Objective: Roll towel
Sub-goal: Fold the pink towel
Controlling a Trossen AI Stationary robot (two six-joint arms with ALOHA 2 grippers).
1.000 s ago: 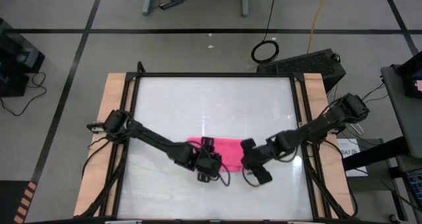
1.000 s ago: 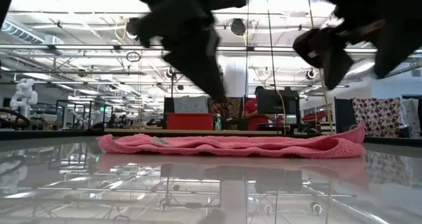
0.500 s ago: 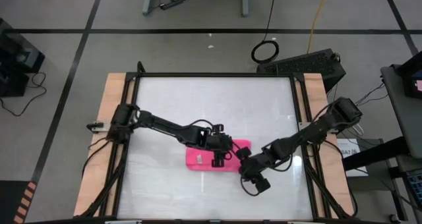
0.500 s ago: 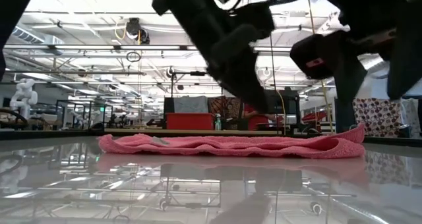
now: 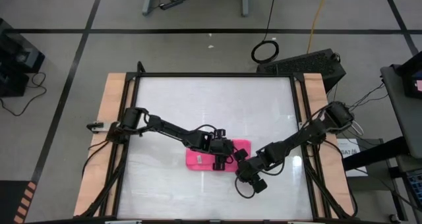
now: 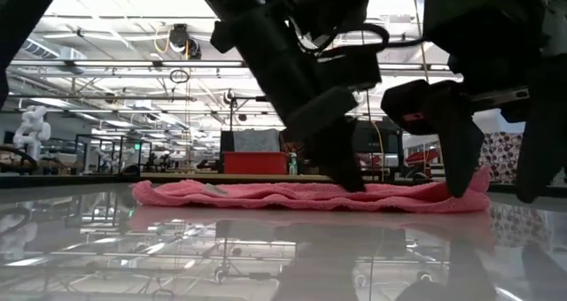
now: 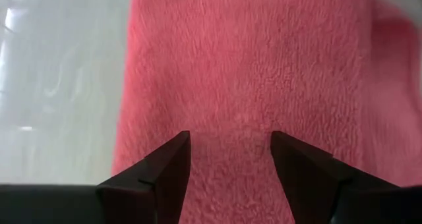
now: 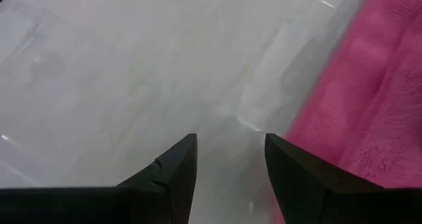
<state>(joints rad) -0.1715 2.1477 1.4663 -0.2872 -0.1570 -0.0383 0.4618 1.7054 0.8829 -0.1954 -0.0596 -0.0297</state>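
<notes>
Both arms lower than half second back, closing on towel (image 5: pixel 210 157). Left gripper (image 7: pixel 229 157) jaws parted, empty, over towel middle. Right gripper (image 8: pixel 229 159) jaws parted, empty, over counter (image 5: pixel 211 105) beside towel's edge. Step: reaching for grasp. Next, probably pinch edge.

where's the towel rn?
High view: the towel lies flat on the table's near-centre, under the open left gripper, with the open right gripper at its right edge.
</notes>
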